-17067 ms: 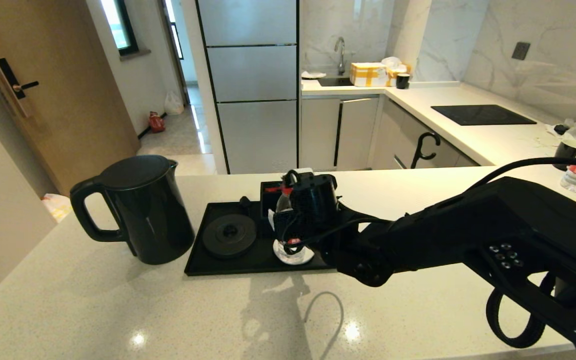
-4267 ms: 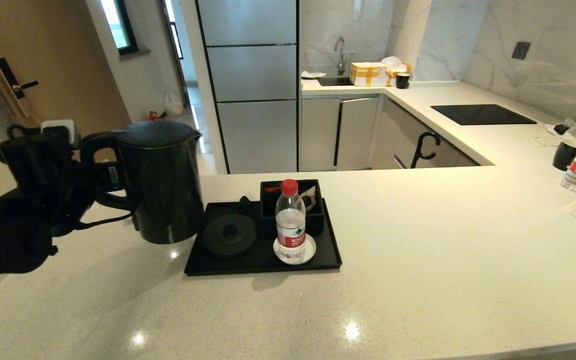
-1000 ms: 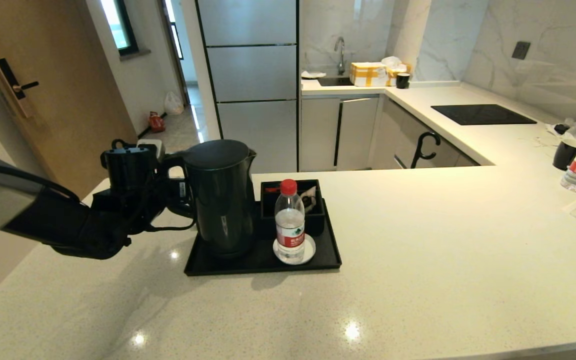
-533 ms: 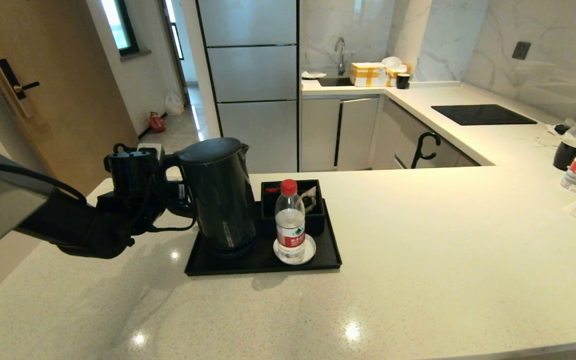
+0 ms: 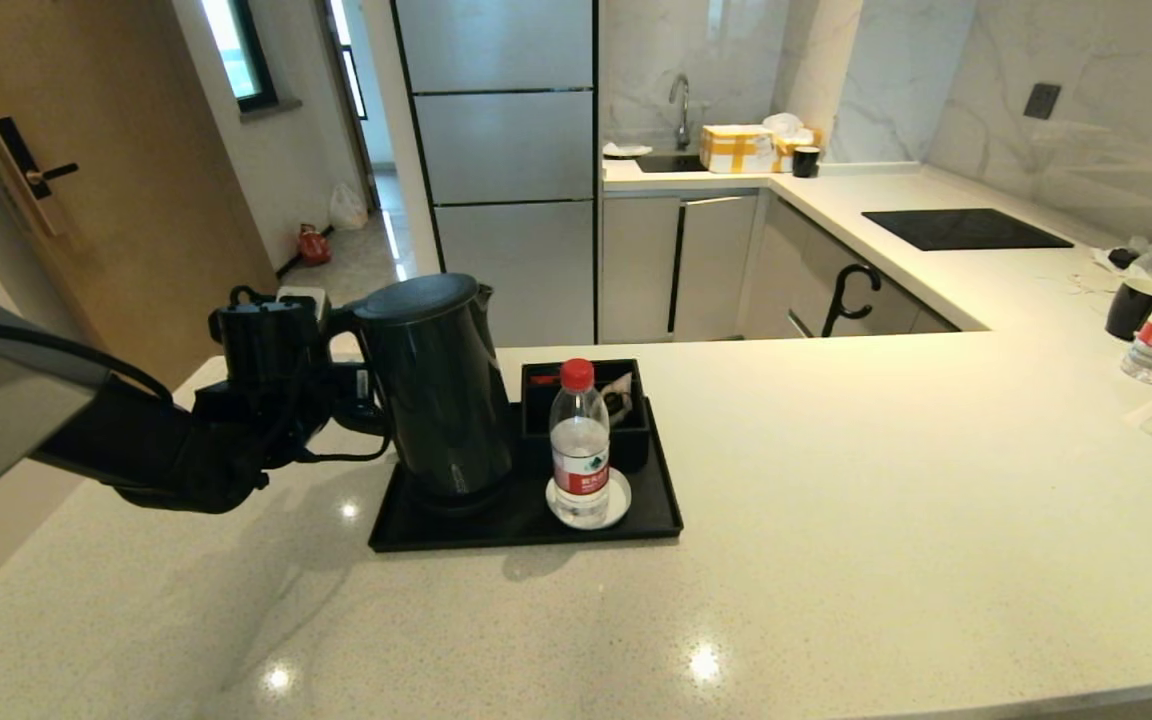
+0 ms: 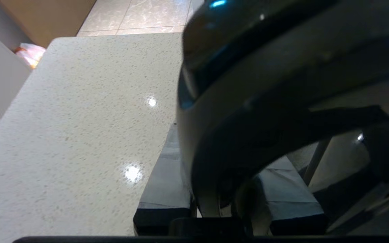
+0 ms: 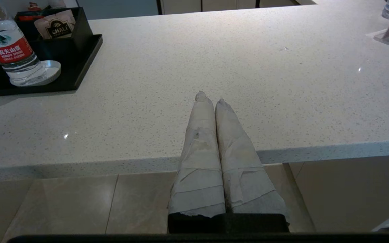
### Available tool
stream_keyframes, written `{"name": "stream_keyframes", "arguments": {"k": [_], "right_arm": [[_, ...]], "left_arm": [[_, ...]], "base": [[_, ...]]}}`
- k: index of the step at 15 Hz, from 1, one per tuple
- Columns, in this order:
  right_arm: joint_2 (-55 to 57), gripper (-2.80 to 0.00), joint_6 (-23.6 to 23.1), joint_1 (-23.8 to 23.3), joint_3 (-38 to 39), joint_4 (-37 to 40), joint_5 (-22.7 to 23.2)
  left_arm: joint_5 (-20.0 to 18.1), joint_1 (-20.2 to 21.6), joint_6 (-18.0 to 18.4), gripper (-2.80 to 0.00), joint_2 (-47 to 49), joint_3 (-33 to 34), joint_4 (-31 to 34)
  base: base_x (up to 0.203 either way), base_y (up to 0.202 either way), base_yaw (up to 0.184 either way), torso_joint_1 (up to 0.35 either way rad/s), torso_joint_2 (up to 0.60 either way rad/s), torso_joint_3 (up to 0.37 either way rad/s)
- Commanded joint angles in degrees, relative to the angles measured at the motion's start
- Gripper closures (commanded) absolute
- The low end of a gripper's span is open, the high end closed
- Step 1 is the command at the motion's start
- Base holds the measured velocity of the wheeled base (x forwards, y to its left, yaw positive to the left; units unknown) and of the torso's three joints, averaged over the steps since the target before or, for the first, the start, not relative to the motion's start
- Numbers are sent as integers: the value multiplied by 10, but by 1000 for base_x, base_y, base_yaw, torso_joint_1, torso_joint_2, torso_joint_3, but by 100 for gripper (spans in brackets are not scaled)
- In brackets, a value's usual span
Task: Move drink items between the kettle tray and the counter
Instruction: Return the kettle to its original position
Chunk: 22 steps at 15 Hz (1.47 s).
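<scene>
The left tool [image 5: 351,385] grips the loop handle of the electric kettle [image 5: 436,385], which stands upright just ahead of it, over the kettle tray [image 5: 526,525]; the right tool [image 7: 211,98] is clenched, empty, far off.

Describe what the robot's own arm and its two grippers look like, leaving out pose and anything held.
The left arm is matte black and bulky, with thin black cables looping around its wrist. The left gripper is a boxy black block. The right gripper has two long tapering jaws wrapped in creased whitish tape, rising from a black base.
</scene>
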Motion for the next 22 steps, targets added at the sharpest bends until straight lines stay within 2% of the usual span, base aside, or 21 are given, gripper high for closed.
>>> {"name": "stream_keyframes", "arguments": {"k": [1, 3, 5, 22], "right_arm": [[1, 0, 0, 0, 0, 0, 0], [0, 0, 0, 0, 0, 0, 0], [1, 0, 0, 0, 0, 0, 0], [1, 0, 0, 0, 0, 0, 0]], "left_arm": [[2, 0, 5, 0, -10, 6, -3], [2, -3, 31, 0, -39, 18, -1], [2, -6, 42, 0, -47, 24, 0], [-4, -6, 34, 0, -4, 35, -6]], "base": [[0, 0, 0, 0, 0, 0], [0, 0, 0, 0, 0, 0], [0, 0, 0, 0, 0, 0], [0, 0, 0, 0, 0, 0]]}}
